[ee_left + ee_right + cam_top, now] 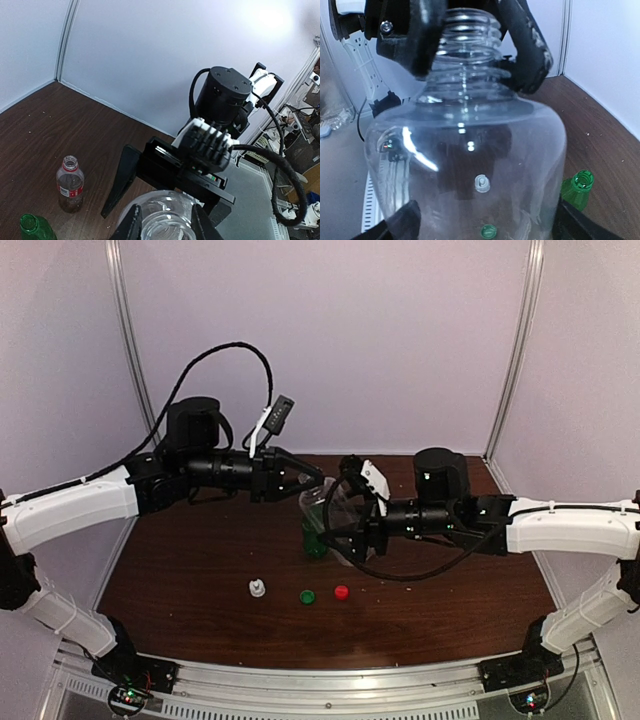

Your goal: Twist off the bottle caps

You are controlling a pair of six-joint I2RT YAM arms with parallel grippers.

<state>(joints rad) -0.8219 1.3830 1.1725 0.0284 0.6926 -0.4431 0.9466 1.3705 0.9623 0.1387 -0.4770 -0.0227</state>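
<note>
1. Top view: at frame centre the right tool [343,540] is around the wide clear bottle [330,505]. The white cap [257,587], green cap [307,595] and red cap [341,591] lie on the counter [180,580], lower centre.
2. Left wrist: at the bottom edge the left tool [166,222] straddles the bottle's bare neck, but whether it is gripping I cannot tell.
3. Right wrist: a twist on that neck could likely slip the bottle loose (thin, slick walls), onto the green bottle [577,187] at lower right.
</note>
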